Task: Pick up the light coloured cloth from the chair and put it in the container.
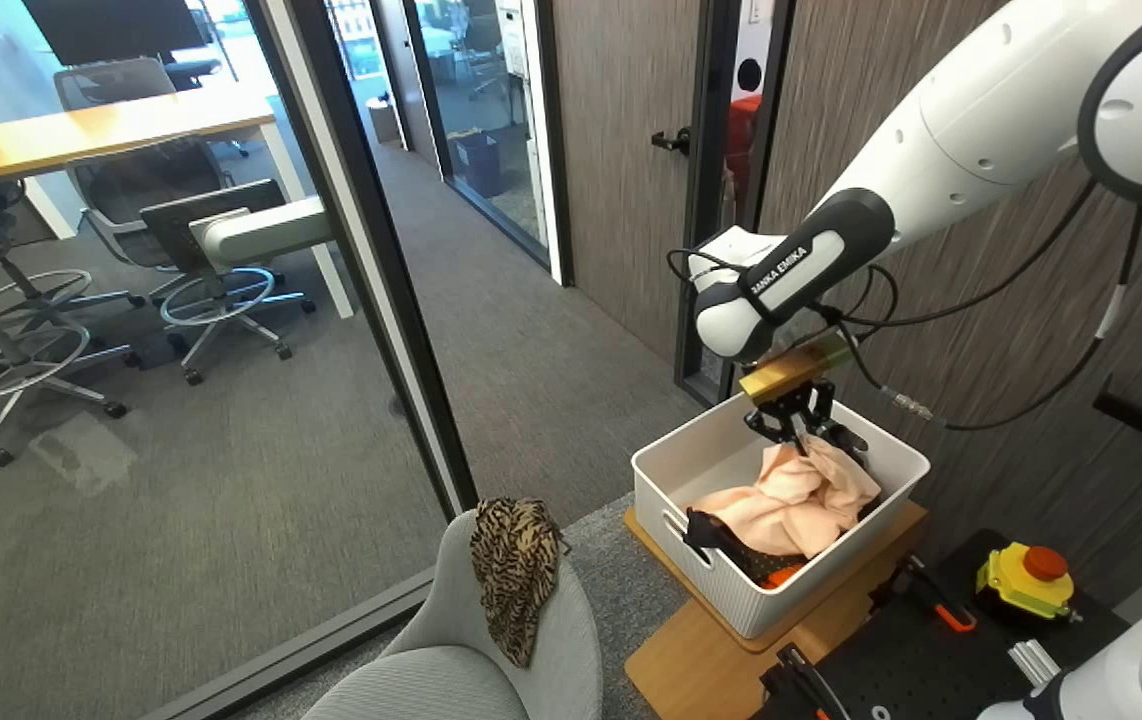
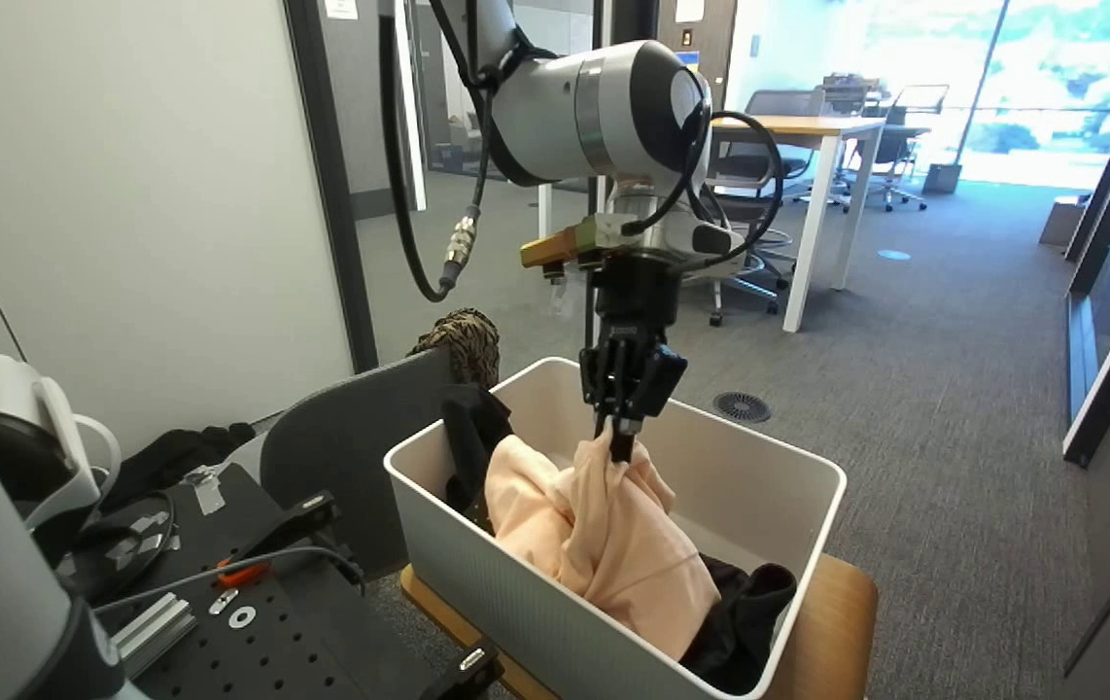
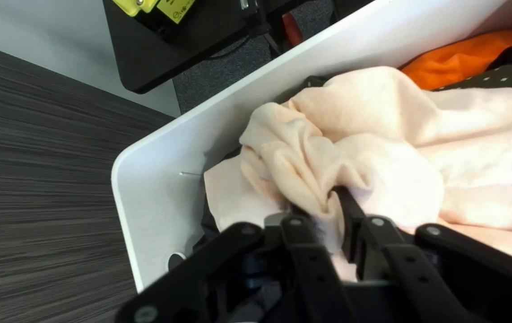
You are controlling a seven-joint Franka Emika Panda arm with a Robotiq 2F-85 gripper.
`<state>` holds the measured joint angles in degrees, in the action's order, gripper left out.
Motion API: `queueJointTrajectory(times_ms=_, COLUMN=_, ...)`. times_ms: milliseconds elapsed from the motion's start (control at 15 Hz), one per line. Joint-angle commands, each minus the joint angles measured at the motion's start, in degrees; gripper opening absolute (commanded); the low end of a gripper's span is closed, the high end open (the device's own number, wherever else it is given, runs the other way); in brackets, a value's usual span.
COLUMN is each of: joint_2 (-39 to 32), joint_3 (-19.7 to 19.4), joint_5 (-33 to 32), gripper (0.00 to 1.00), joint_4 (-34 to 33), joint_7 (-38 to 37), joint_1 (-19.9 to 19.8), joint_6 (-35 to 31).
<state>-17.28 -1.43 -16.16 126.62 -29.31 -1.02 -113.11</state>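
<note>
Wrist view: the gripper (image 3: 322, 208) is clamping a bunched fold of pale peach cloth (image 3: 381, 157), its two fingers pressing the fabric from either side. The cloth is lying inside a white container (image 3: 162, 184), with an orange fabric (image 3: 471, 58) and a dark dotted fabric (image 3: 498, 80) peeking out next to it. In an exterior view, the gripper is pointing down into the container, and the pinched part of the cloth is standing up in a peak beneath it while the rest is spreading over black fabric (image 2: 745, 622). The container is resting on a wooden tabletop (image 2: 845, 612). In both exterior views, a tiger-striped cloth (image 1: 516, 580) is hanging over the back of a grey chair (image 1: 456, 680) near the container. In an exterior view, a yellow box (image 1: 1016, 582) with a red button (image 1: 1045, 562) is sitting on a black tabletop (image 1: 966, 660) close by.
</note>
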Motion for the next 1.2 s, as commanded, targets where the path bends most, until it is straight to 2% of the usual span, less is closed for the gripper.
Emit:
queueJointTrajectory(times_ms=0, joint_2=0.39, joint_3=-1.01, joint_5=3.12, gripper=0.55, joint_4=-0.71, joint_7=1.84, joint_1=0.92, joint_6=0.41)
queueJointTrajectory(times_ms=333, joint_2=3.69, joint_3=-0.46, joint_5=7.79, gripper=0.94, joint_4=1.03, joint_7=5.95, joint_1=0.62, joint_6=2.05)
queueJointTrajectory(times_ms=400, joint_2=5.25, joint_3=-0.42, joint_5=8.06, gripper=0.99, joint_4=1.91, joint_7=6.66, joint_1=0.75, joint_6=2.38)
queueJointTrajectory(times_ms=867, joint_2=23.93, joint_3=1.95, joint_5=5.57, gripper=1.00, joint_4=10.66, joint_7=12.82, joint_1=2.68, joint_6=9.30)
queueJointTrajectory(times_ms=1133, joint_2=36.20, joint_3=4.48, joint_5=7.41, gripper=1.00, joint_4=14.96, joint_7=16.45, joint_1=4.02, joint_6=11.88)
